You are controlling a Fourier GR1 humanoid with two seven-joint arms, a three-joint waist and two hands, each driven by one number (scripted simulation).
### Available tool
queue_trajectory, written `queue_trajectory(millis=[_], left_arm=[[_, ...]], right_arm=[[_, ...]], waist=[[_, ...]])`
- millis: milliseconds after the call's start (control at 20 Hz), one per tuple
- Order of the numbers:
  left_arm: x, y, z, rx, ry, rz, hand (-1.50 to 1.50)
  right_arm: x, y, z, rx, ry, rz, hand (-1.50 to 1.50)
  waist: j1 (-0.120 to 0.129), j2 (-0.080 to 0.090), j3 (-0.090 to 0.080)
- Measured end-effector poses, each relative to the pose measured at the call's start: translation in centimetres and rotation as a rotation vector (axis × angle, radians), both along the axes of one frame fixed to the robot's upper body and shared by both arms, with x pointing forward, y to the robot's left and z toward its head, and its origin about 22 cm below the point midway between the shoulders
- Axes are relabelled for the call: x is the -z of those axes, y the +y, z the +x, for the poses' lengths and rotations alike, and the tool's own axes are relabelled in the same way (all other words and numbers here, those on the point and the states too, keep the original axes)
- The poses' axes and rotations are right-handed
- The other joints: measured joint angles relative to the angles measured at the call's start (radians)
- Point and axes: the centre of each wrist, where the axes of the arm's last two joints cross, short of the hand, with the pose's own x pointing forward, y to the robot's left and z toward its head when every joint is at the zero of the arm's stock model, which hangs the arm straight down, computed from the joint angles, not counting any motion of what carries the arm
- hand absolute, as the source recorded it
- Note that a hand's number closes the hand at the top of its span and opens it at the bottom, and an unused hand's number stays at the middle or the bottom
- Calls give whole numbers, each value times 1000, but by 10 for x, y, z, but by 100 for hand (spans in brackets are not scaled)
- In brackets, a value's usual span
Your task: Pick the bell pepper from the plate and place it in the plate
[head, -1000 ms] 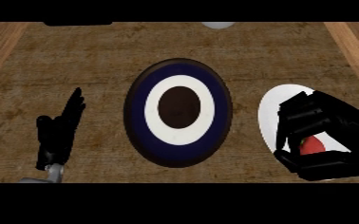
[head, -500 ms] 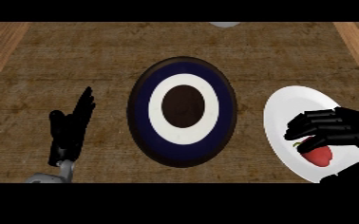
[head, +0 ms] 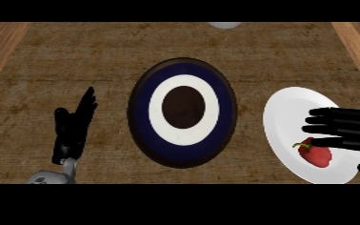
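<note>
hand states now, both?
Left hand: open, resting, holds nothing.
Right hand: open over the white plate, just above the bell pepper, not gripping it.

Bell pepper (head: 318,155) on right plate (head: 288,124); ringed plate (head: 141,124) at centre.

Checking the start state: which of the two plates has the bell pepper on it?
The plain white plate at the right edge, under the right hand, carries the red bell pepper. The dark blue-and-white ringed plate in the middle carries nothing.
</note>
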Motion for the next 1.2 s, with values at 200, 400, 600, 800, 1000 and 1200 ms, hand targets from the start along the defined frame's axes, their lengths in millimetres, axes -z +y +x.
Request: queue_trajectory(millis=[200,400,600,800,1000,1200], left_arm=[[-1,-4,4,6,-1,2,0],[-2,-3,5,6,0,-2,0],[-2,2,6,0,-2,3,0],[-2,-1,4,-3,-2,3,0],[-5,1,0,-1,2,3,0],[1,-2,-3,-2,-1,4,0]], right_arm=[[1,-6,-1,-18,-28,-181,-150],[9,-8,-3,-38,-38,-319,-150],[20,-7,2,-39,-53,-386,-150],[33,-5,1,-36,-57,-425,-150],[40,0,8,-34,-69,-445,-150],[46,8,12,-45,-75,-461,-150]], waist=[[1,-2,-2],[1,-3,-2],[0,-3,-3],[-2,-4,-3],[0,-4,-3],[-1,-4,-3]])
